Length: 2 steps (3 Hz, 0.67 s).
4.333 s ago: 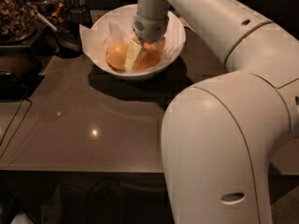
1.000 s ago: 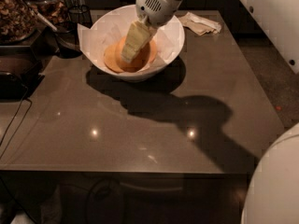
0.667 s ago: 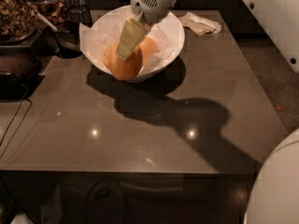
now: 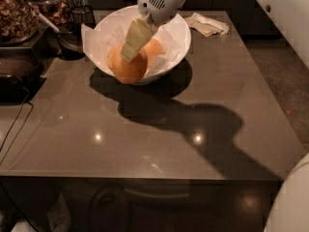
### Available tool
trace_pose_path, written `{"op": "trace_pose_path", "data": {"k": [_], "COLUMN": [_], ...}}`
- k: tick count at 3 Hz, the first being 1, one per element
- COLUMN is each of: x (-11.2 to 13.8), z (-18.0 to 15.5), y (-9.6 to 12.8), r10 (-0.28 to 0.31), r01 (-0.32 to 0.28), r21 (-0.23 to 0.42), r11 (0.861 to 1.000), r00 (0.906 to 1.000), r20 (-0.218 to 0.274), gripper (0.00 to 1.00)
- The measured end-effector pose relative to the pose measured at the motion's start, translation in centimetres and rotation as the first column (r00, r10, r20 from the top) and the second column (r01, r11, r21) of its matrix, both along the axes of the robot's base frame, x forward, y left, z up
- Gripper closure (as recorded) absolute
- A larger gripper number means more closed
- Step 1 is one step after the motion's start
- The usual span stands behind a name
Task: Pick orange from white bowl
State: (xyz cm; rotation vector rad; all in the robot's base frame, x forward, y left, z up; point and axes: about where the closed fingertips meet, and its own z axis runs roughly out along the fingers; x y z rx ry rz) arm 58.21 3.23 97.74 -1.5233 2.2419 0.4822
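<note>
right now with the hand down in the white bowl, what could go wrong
The hand is against the front orange, which crowds a second orange, so a lift could nudge or roll either one. The front orange is at the near rim of the white bowl. If it slips, it may roll onto the table. The crinkled paper could snag and rise too.
</note>
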Motion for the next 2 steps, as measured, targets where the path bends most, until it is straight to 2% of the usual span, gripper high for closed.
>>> {"op": "trace_pose_path", "data": {"k": [1,2], "x": [0.6,1.7], "z": [-0.2,0.5], "y": [-1.2,-3.3], "r10": [-0.023,-0.048], "r01": [0.023,0.048], "r21": [0.01,-0.007], "r11": [1.0,0.999], "r00": [0.9997,0.9989], "r20": [-0.007,0.002], "gripper": [1.0,1.0]}}
